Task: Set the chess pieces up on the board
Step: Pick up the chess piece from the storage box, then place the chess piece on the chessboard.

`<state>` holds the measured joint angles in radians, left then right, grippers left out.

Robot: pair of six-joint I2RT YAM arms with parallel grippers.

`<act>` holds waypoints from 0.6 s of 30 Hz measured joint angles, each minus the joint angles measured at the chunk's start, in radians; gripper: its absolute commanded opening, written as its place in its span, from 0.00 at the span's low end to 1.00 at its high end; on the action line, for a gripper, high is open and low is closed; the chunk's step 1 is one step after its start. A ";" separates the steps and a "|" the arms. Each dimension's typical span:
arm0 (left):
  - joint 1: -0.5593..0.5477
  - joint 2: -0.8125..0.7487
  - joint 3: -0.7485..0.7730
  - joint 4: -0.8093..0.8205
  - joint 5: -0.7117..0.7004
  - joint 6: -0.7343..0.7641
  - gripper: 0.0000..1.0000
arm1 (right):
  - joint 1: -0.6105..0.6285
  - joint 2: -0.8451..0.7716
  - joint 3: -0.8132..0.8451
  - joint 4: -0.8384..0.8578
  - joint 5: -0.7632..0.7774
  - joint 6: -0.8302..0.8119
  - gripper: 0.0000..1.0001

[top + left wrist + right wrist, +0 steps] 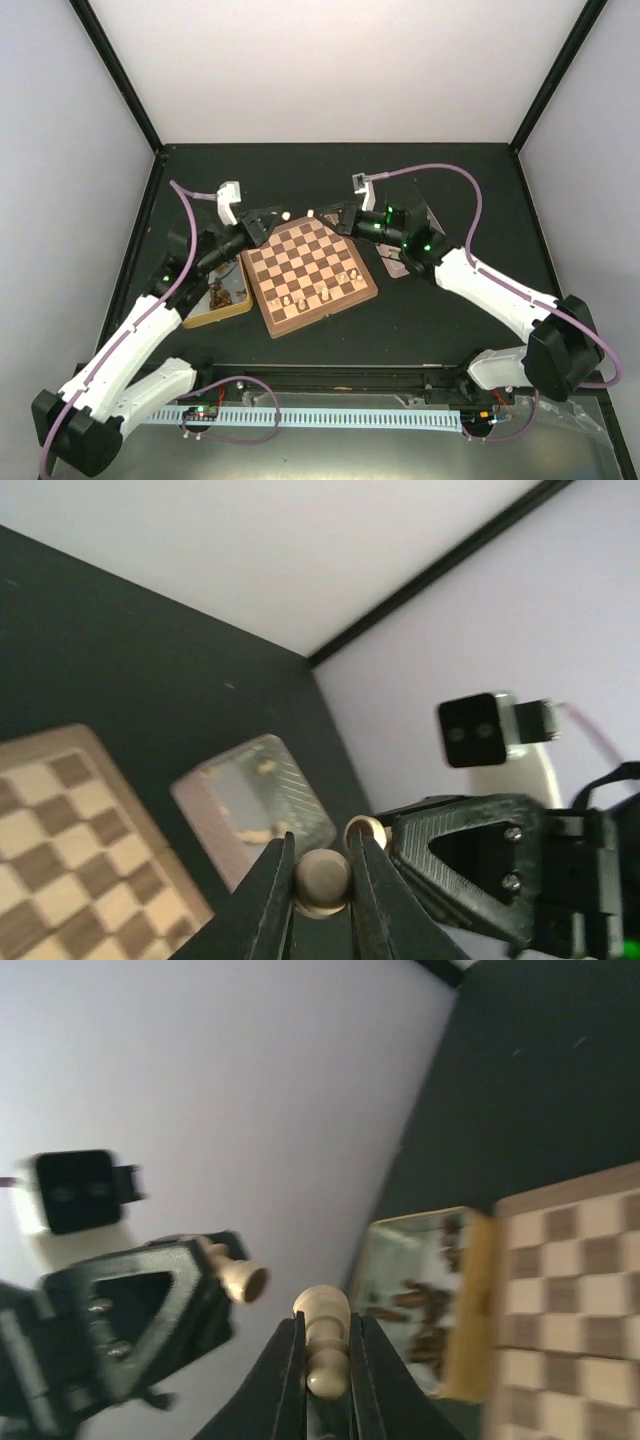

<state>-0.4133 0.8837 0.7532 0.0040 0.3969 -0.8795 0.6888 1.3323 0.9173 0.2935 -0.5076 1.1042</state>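
Note:
The board (310, 262) lies mid-table with several pale chess pieces (325, 293) along its near rows. My left gripper (279, 219) hovers off the board's far left corner, shut on a pale chess piece (322, 882). My right gripper (324, 213) hovers off the far corner facing it, shut on a pale pawn (325, 1345). The two held pieces are a few centimetres apart, above the table. The left wrist view shows the right gripper (375, 832) with its piece; the right wrist view shows the left gripper (232, 1272) with its piece.
A gold-rimmed tray (234, 309) with dark pieces sits left of the board; it also shows in the right wrist view (472, 1300). A metal tray (205, 790) with a few pale pieces lies right of the board, partly under the right arm. White walls enclose the table.

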 measured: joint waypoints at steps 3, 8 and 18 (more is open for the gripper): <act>0.000 -0.056 0.013 -0.115 -0.097 0.120 0.02 | 0.000 0.017 0.114 -0.264 0.061 -0.217 0.03; 0.001 -0.123 0.029 -0.246 -0.223 0.271 0.02 | 0.014 0.126 0.293 -0.668 0.242 -0.529 0.03; 0.001 -0.160 0.030 -0.327 -0.328 0.394 0.02 | 0.143 0.446 0.515 -1.132 0.484 -0.791 0.03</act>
<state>-0.4122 0.7238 0.7834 -0.3233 0.0689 -0.4850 0.8322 1.7786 1.4322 -0.8387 -0.0235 0.3134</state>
